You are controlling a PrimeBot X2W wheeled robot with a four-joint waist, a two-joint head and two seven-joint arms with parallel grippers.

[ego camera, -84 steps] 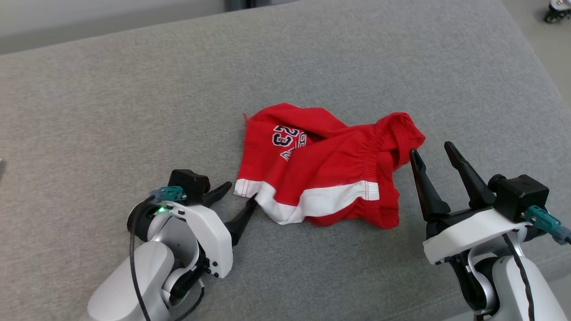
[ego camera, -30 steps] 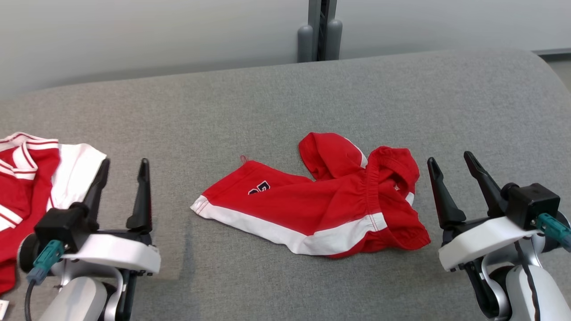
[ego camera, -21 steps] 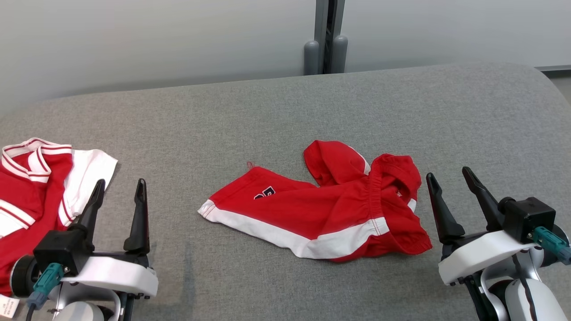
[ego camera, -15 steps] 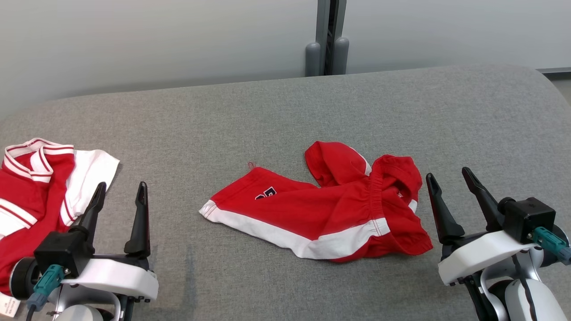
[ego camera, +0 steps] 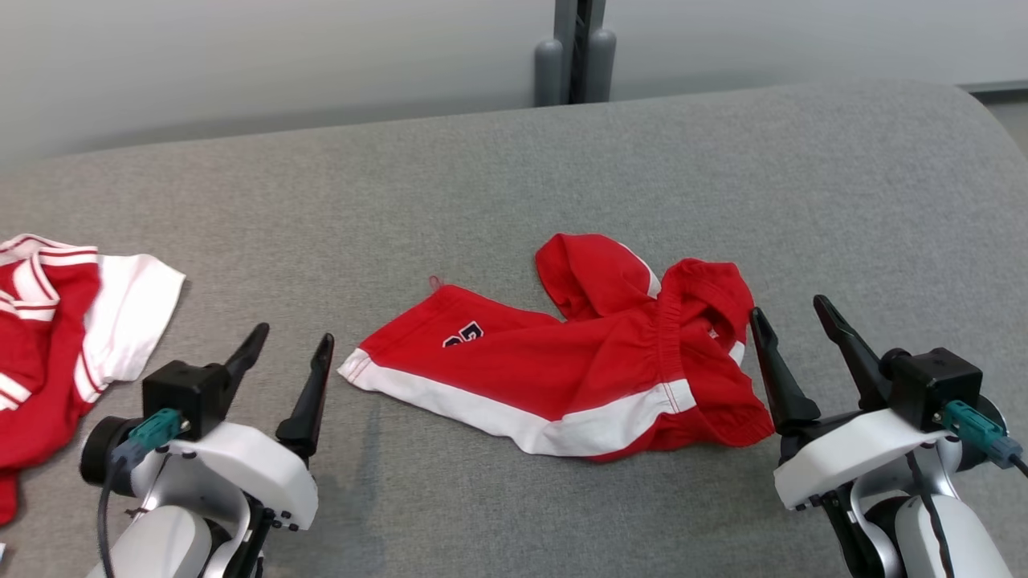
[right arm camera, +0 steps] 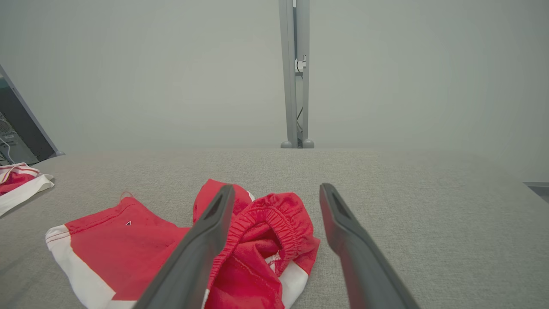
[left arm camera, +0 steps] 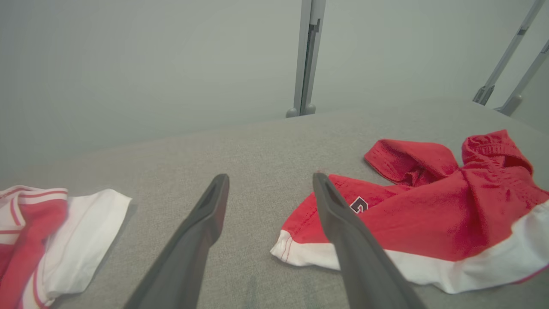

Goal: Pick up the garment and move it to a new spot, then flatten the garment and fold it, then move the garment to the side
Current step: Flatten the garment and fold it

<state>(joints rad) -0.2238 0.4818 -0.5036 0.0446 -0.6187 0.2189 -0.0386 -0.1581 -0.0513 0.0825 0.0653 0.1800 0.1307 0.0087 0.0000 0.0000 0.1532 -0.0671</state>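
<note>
Head view: shorts point(ego camera: 578, 369) lie bunched btwn my left gripper point(ego camera: 293, 335) and right gripper point(ego camera: 787, 307), both w/ jaws spread, empty. Risk: my right pinch at the rumpled waistband point(ego camera: 666, 345) could catch 2 layers, so they won't flatten.

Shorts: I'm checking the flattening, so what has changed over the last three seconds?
The shorts went from bunched to stretched out toward the robot's left. The left gripper, then touching the white hem corner, came off it, drew back, and now angles toward that corner again, open. The right gripper stayed open beside the waistband; the jersey has not moved.
</note>
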